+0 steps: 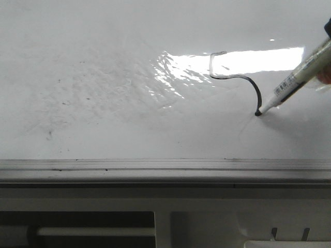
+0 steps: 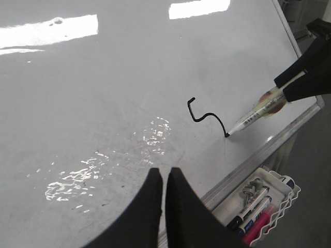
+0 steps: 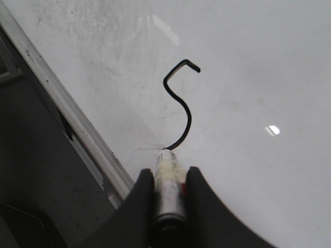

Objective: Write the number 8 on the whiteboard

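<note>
The number 8 (image 1: 235, 77) is unfinished: an S-shaped stroke on the whiteboard (image 1: 103, 77). The right tool (image 3: 169, 186), clamped on the marker (image 1: 295, 77), holds the tip at the stroke's near end; the start lies beyond, leftward. The left tool (image 2: 165, 181) is closed, empty, farther off.

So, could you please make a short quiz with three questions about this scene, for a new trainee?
1. True or false: the number 8 on the whiteboard is already a closed figure.
2. Which gripper holds the marker? A) left gripper B) right gripper C) neither
3. Fill in: the marker tip is ______ the end of the drawn line.

Key:
1. False. Only an open S-shaped stroke is drawn; no loop is closed.
2. B. The right gripper is shut on the marker, while the left gripper is shut on nothing, above the board.
3. Touching (at). The tip sits on the board at the line's lower end.
</note>
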{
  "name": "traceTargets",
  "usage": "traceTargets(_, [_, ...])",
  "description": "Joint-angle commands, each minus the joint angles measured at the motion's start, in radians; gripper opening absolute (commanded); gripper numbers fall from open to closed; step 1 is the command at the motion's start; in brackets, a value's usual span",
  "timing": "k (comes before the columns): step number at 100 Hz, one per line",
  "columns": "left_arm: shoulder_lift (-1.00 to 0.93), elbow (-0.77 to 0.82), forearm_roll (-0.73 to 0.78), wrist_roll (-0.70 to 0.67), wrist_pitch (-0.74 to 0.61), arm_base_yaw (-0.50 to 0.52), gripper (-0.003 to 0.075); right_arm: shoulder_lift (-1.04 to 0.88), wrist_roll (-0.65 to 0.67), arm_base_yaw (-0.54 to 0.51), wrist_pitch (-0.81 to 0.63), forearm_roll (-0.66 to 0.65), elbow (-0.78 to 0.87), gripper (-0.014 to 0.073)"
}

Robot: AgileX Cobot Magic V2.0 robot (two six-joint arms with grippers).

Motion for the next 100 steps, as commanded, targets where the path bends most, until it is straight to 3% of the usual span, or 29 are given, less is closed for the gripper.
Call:
traceTargets(1, [0.003, -0.030, -0.026, -0.006, -0.035, 0.002, -0.0020, 0.009, 0.001, 0.014, -0.093, 0.011, -0.012, -0.0043])
traceTargets(53, [0.003, -0.030, -0.026, -0.006, -0.035, 0.002, -0.0020, 0.036, -0.001, 0.049, -0.356, -0.028, -0.041, -0.0043])
traceTargets(100, [0.003, -0.030, -0.026, -0.006, -0.035, 0.002, -0.0020, 0.060, -0.001, 0.049, -0.351, -0.013, -0.046, -0.0043])
